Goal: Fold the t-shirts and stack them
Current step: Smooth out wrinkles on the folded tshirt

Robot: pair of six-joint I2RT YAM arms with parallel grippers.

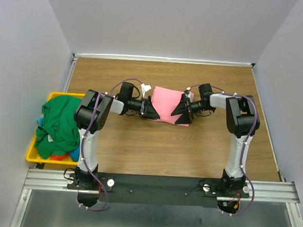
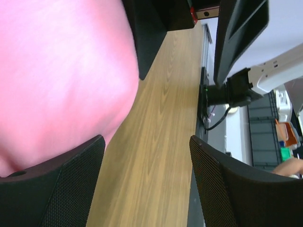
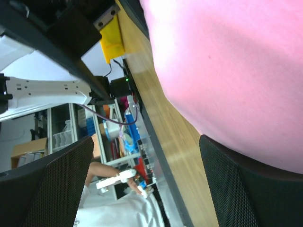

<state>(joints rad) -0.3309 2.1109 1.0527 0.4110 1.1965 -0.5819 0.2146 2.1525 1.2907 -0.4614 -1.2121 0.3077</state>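
Note:
A folded pink t-shirt (image 1: pixel 165 105) lies flat on the middle of the wooden table (image 1: pixel 139 141). My left gripper (image 1: pixel 151 111) is low at its left edge, and my right gripper (image 1: pixel 181 113) at its right edge. The two point at each other. In the left wrist view the pink t-shirt (image 2: pixel 61 71) fills the upper left, and the left gripper (image 2: pixel 147 184) is open over bare wood. In the right wrist view the pink t-shirt (image 3: pixel 227 71) fills the upper right, and the right gripper (image 3: pixel 147 184) is open with nothing between its fingers. A crumpled green t-shirt (image 1: pixel 58 123) sits heaped in the bin.
A yellow plastic bin (image 1: pixel 33 157) stands at the table's left edge. Bits of blue (image 1: pixel 75 154) and orange (image 1: pixel 61 158) cloth show under the green t-shirt. A small white part of my left arm shows by the pink t-shirt's far left corner. Grey walls close in the back and sides.

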